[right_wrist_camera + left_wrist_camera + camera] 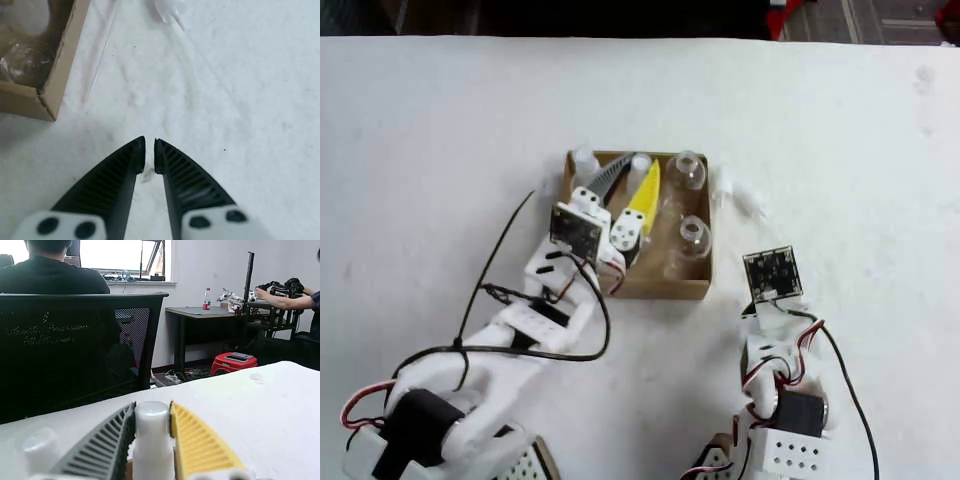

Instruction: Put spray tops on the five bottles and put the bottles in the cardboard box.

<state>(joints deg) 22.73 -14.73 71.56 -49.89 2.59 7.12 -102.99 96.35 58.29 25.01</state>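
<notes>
The cardboard box sits mid-table. My left gripper, with one grey and one yellow finger, hangs over the box's far side, shut on a white spray top. A second white top stands at the box's far left corner. Two clear bottles without tops stand along the box's right side. A loose spray top with its clear tube lies on the table just right of the box. My right gripper is shut on nothing, low over the table near the box's front right corner.
The right arm's wrist board sits just off the box's front right corner. White cloth covers the table, with open room to the right and left. Black cables trail from the left arm.
</notes>
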